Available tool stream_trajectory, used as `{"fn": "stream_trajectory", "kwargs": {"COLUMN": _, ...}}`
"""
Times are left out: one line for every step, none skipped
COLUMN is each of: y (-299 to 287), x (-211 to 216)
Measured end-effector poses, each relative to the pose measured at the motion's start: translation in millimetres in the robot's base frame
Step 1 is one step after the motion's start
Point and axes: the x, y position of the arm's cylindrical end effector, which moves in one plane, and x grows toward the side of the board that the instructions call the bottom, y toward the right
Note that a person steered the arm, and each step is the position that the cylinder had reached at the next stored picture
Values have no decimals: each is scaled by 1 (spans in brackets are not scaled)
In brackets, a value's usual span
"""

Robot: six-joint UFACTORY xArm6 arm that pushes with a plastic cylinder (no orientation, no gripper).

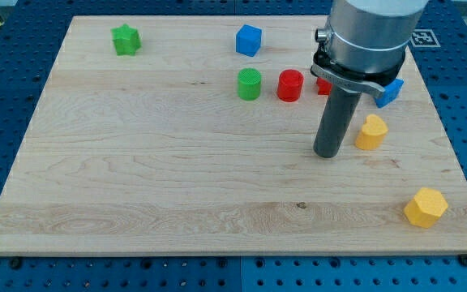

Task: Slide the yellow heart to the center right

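Note:
The yellow heart [370,132] lies on the wooden board [136,186] at the view's right, about mid-height. My tip [327,154] rests on the board just to the left of the heart and slightly below it, with a small gap between them. The rod rises to the grey arm body [371,36] at the view's top right.
A yellow hexagon [425,207] lies at the lower right. A red cylinder [290,85] and a green cylinder [250,83] stand left of the arm. A blue block [391,92] and a red block [323,85] are partly hidden by the arm. A blue cube [249,40] and a green star [126,39] lie near the top.

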Motion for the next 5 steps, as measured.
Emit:
{"fn": "stream_trajectory", "kwargs": {"y": 52, "x": 0}}
{"fn": "stream_trajectory", "kwargs": {"y": 59, "x": 0}}
{"fn": "stream_trajectory", "kwargs": {"y": 41, "x": 0}}
{"fn": "stream_trajectory", "kwargs": {"y": 62, "x": -24}}
{"fn": "stream_trajectory", "kwargs": {"y": 77, "x": -49}}
